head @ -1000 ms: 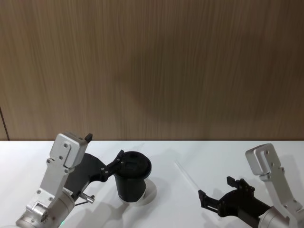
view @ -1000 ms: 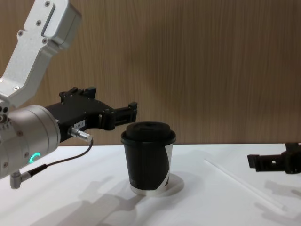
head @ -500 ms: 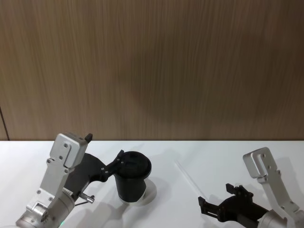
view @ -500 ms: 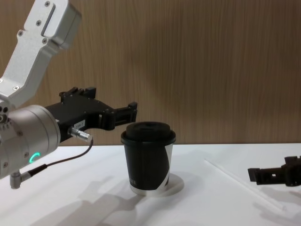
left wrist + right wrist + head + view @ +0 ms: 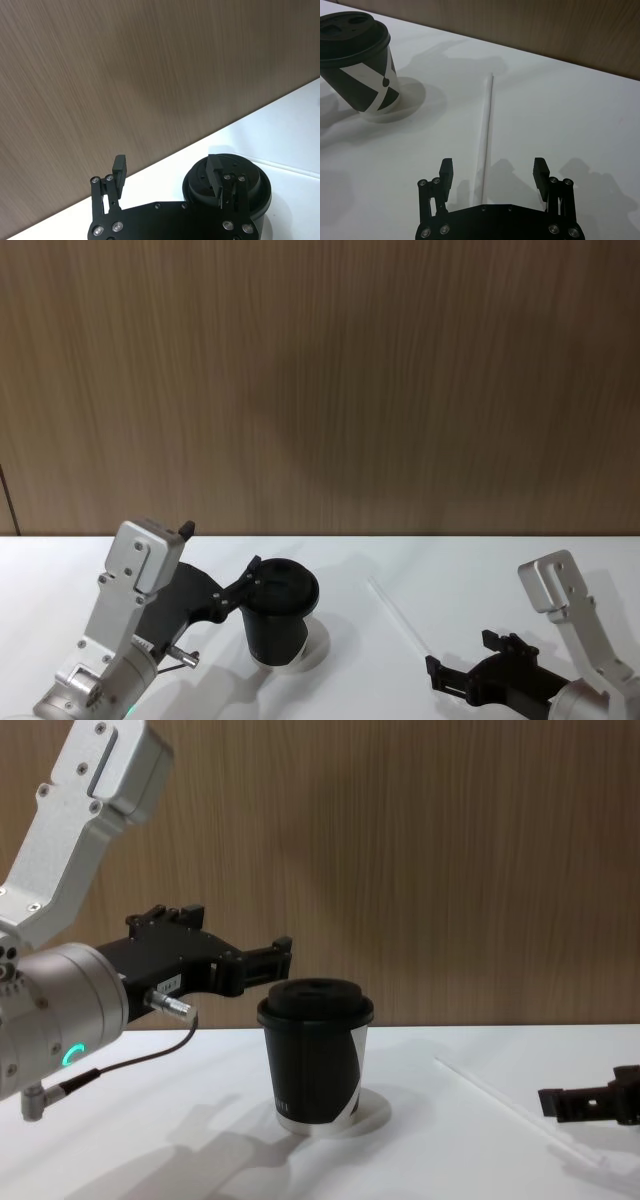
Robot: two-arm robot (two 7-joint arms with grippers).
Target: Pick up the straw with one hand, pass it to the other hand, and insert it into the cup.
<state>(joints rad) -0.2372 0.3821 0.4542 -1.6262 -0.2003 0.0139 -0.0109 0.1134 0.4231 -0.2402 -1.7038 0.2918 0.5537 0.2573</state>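
Straw (image 5: 487,120): flat on the white table (image 5: 480,570), well apart from the cup, near end between the right gripper's fingers, not gripped.
Right gripper (image 5: 492,167): low over the table, pointing forward along the straw, fingers spread wide.
Left gripper (image 5: 167,165): held level just above lid height beside the cup, fingers spread, empty.
Cup (image 5: 315,1060): upright, lid on.

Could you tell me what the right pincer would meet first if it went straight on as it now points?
Most likely the straw, which lies on the table right in line with the open right pincer. How high the pincer hangs above it is unclear. The cup stands well aside.
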